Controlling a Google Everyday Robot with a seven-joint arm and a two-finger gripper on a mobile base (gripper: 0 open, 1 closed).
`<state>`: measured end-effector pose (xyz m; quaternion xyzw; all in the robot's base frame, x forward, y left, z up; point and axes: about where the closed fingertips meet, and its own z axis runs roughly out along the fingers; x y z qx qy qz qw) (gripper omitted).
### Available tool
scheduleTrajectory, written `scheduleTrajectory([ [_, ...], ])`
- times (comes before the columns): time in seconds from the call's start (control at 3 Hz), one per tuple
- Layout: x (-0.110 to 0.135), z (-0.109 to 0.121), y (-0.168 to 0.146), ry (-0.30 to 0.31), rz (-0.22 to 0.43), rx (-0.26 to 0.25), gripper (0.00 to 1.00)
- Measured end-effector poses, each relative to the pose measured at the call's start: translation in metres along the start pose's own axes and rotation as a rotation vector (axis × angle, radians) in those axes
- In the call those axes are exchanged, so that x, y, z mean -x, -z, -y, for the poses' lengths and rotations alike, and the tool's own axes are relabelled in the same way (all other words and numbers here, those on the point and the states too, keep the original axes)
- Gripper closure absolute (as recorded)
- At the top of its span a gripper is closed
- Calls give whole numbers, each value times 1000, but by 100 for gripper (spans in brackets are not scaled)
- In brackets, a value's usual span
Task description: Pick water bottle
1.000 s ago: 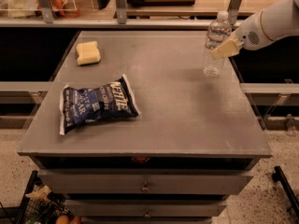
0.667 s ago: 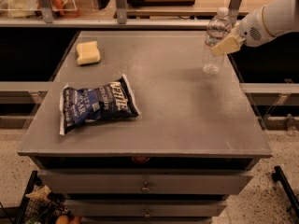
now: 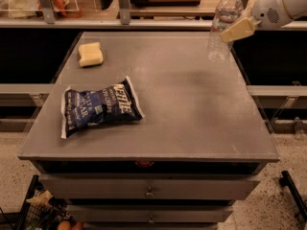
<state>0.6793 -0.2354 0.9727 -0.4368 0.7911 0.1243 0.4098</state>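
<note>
The water bottle [image 3: 221, 18] is clear plastic with a white cap, at the far right of the grey table [image 3: 182, 119]. It hangs slightly tilted, with its base just above the tabletop. My gripper [image 3: 229, 31] reaches in from the upper right and is shut on the bottle's middle. One tan finger [image 3: 238, 28] lies across the front of the bottle; the other is hidden behind it.
A blue chip bag [image 3: 98, 109] lies at the left front of the table and a yellow sponge [image 3: 90, 54] at the far left. A counter with a rail [image 3: 144, 23] runs behind the table. Drawers [image 3: 148, 190] sit below the front edge.
The bottle has risen off the tabletop with the gripper and shifted slightly right and up. The chip bag and sponge have not moved.
</note>
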Motion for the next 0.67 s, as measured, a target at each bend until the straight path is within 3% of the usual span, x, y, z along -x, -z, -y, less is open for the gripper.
scheduleTrajectory([
  [0.67,25,-4,12,82,14,43,100],
])
